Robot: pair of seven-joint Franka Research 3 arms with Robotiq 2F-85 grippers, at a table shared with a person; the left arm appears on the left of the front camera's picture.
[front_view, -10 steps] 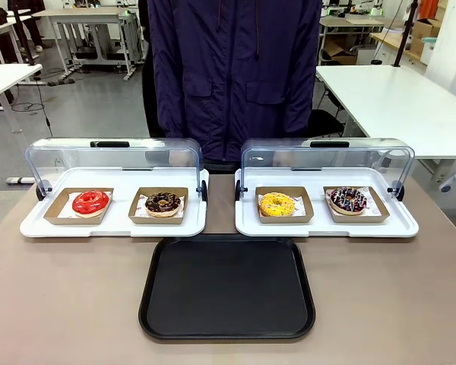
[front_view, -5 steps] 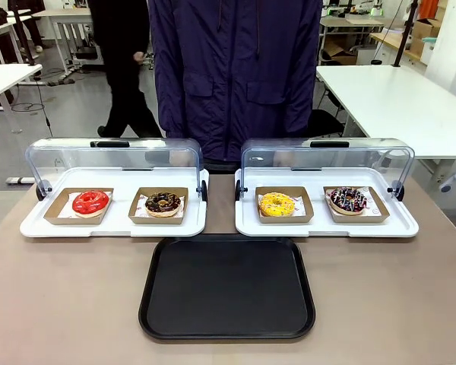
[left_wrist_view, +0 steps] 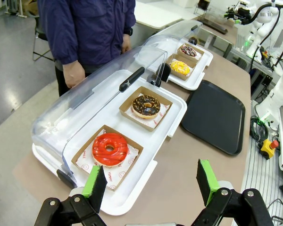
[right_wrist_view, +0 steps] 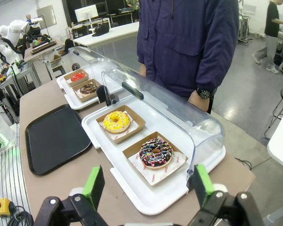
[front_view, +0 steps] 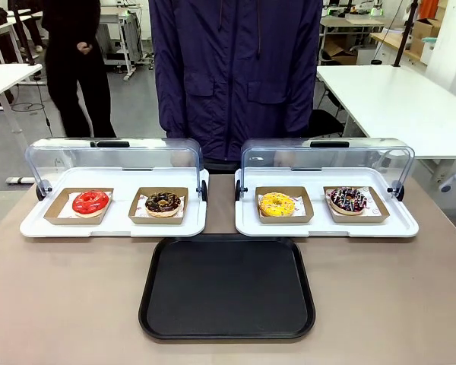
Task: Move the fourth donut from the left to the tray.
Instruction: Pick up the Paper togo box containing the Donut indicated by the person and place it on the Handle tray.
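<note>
The fourth donut from the left (front_view: 348,199) (right_wrist_view: 155,153) (left_wrist_view: 188,50) is dark chocolate with pink and white sprinkles. It lies in a brown cardboard holder at the right end of the right white display tray. The black tray (front_view: 227,287) (right_wrist_view: 54,136) (left_wrist_view: 215,115) lies flat in front of both display trays with nothing on it. My right gripper (right_wrist_view: 146,186) hangs open above the table's right end, short of the sprinkled donut. My left gripper (left_wrist_view: 151,181) hangs open above the left end, near the red donut (left_wrist_view: 110,149).
Two white display trays (front_view: 114,220) (front_view: 327,222) have their clear domed lids folded back. They hold a red donut (front_view: 90,202), a chocolate crumb donut (front_view: 163,203) and a yellow donut (front_view: 277,204). A person in a dark blue jacket (front_view: 235,68) stands at the far edge.
Nothing on the table has moved. A person in black in the background has walked to the left.
</note>
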